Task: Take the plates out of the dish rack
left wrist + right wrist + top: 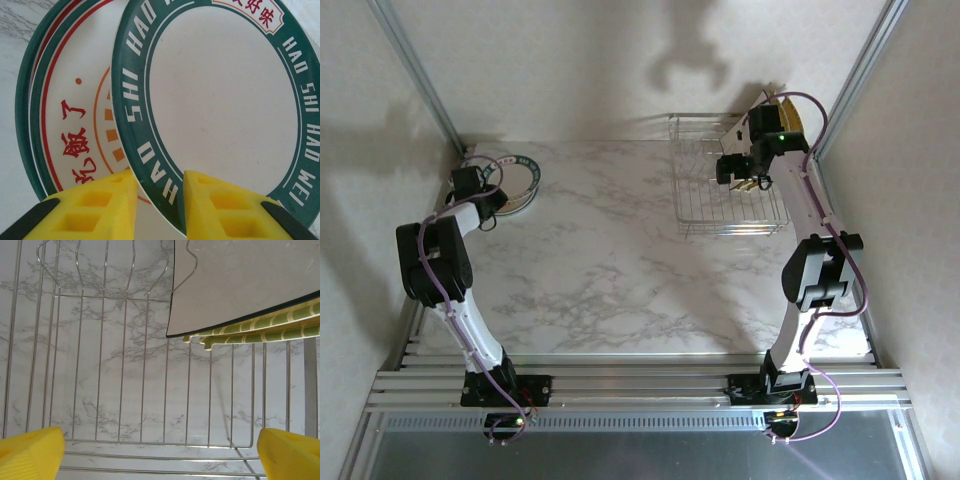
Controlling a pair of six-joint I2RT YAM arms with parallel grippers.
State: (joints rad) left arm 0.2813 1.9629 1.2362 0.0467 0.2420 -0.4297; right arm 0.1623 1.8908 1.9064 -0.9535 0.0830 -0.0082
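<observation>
Unloading looks partly done: three round plates lie face up on the table (610, 260) at far left, the top plate (220, 100) overlapping the lower plates (75, 125) off-centre; the rack (720, 205) sits at far right, well apart from them.

Left gripper (160, 180): fingers close together with a narrow gap, poised over the near green rim of the top plate; rim shows through the gap; cannot tell whether the tips pinch it or only hang above.

Right gripper (160, 440): spread as wide as it goes, nothing between the fingers, above the bare end of the rack.

Left to unload: a pale square plate (240, 280) leaning at the rack's far corner; behind it, touching or nearly so, striped plates (260, 325), olive with cream lines; count unclear, at least two edges show.

Handling, as judged: plates stiff and thin; smooth glaze, so likely slippery under the pads; would chip or crack if dropped or knocked on the wires; square ones probably heavier than the round.

Hold: pinch across the thickness at a free upper edge or corner, clear of the wires; square plate first, since it stands in front; lift straight out of its slot before tilting.
</observation>
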